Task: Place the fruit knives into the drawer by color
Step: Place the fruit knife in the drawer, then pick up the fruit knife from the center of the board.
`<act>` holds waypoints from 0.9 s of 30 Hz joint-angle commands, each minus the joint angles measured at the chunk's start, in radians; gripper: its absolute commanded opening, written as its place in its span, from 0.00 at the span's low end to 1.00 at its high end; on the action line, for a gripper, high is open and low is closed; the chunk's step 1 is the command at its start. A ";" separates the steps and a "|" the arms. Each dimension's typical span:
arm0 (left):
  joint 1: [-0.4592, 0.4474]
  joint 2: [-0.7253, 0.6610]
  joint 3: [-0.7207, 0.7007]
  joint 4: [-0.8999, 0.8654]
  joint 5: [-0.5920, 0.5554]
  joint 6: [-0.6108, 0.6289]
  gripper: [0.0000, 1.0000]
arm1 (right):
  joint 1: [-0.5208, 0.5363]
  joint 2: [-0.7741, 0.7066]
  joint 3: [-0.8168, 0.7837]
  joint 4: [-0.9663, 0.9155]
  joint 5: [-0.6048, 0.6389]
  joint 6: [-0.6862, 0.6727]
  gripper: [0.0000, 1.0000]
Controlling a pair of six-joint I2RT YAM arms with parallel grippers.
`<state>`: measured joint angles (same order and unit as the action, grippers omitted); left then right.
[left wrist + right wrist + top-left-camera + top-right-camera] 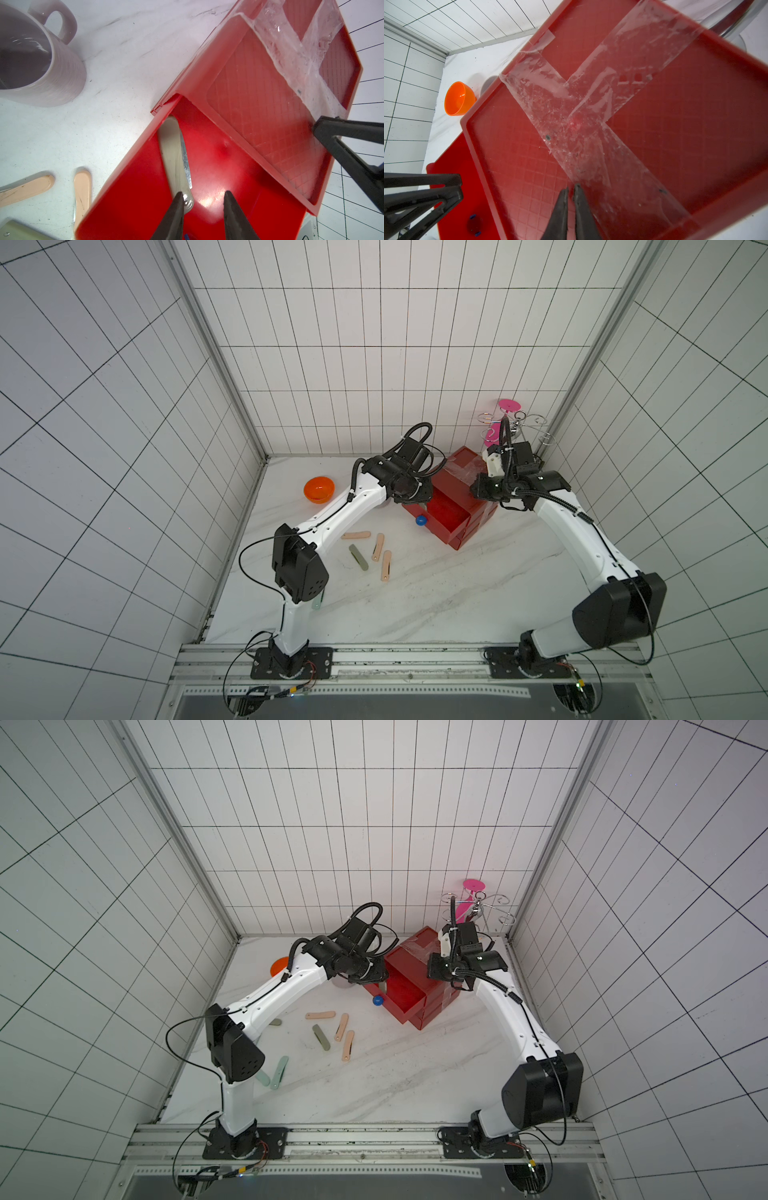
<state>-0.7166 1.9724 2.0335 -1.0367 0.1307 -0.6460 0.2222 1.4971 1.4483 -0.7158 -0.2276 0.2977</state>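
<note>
Now an olive-grey knife point(173, 158) lies in the open red drawer point(220, 166).

An orange bowl point(318, 489) is sitting upright on the white marble table point(415, 605). A pale mauve mug point(37, 62) is standing near the bowl. Well apart from the bowl, across the table, a silver wire rack point(517, 428) is standing with a pink disc point(509, 405) above it.

In a top view the left arm point(332, 517) reaches from its base at seven o'clock toward one o'clock, and the right arm point(582, 539) from five toward eleven. The left gripper point(203, 195) has its jaws parted. The right gripper point(572, 187) has its jaws closed, holding nothing.
</note>
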 commanded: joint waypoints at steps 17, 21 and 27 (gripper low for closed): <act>0.028 -0.252 -0.029 -0.126 -0.241 0.061 0.37 | -0.007 0.045 -0.055 -0.144 0.031 -0.018 0.12; 0.082 -0.357 -0.203 -0.114 -0.245 0.063 0.37 | -0.007 0.043 -0.052 -0.149 0.033 -0.020 0.12; 0.172 -0.465 -0.428 -0.075 -0.236 0.062 0.39 | -0.007 0.041 -0.057 -0.149 0.035 -0.020 0.12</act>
<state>-0.5663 1.5356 1.6623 -1.1324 -0.0849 -0.5896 0.2222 1.4971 1.4483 -0.7162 -0.2249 0.2939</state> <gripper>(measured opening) 0.385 0.118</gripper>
